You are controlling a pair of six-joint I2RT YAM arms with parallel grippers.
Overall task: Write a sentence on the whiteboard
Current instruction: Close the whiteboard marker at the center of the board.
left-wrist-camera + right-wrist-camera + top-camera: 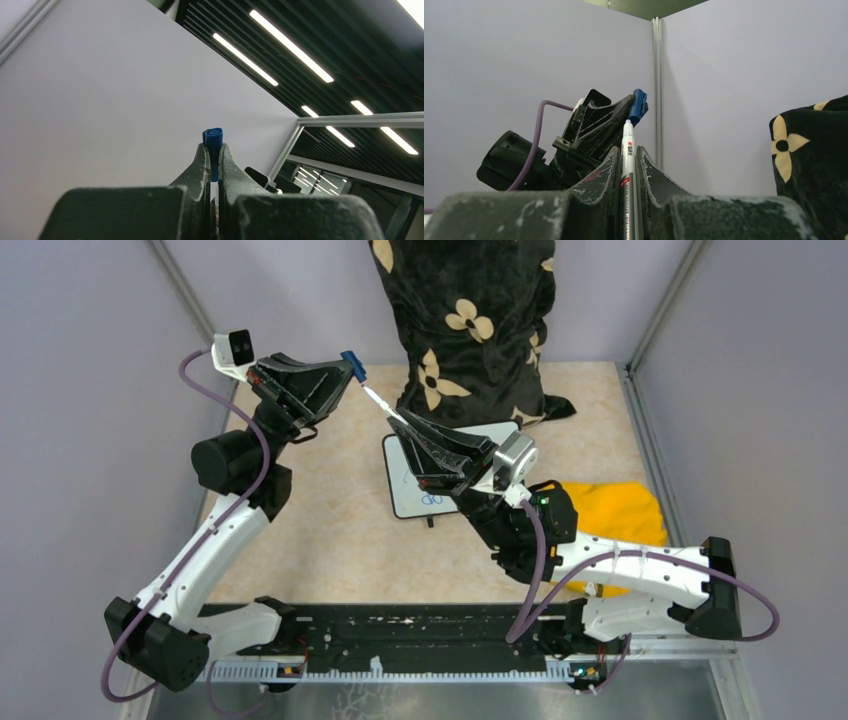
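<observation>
**Marker and cap held between two arms**

White-barrelled marker pen [628, 145] w/ red print is clamped btw the R gripper's [402, 419] dark fingers. In top view its tip points to 10 o'clock, at a small blue plastic cap [351, 364] pinched tight in the L gripper [345, 373]; can't tell if the tip sits inside the cap. Under the R gripper the small white, black-framed whiteboard [405, 495] lies flat on the beige tabletop [330, 530], w/ illegible blue handwritten marks [432, 499] near its 6 o'clock edge. Yellow cloth [612, 512] at board's 3 o'clock; black floral fabric [460, 330] at 12.
</observation>
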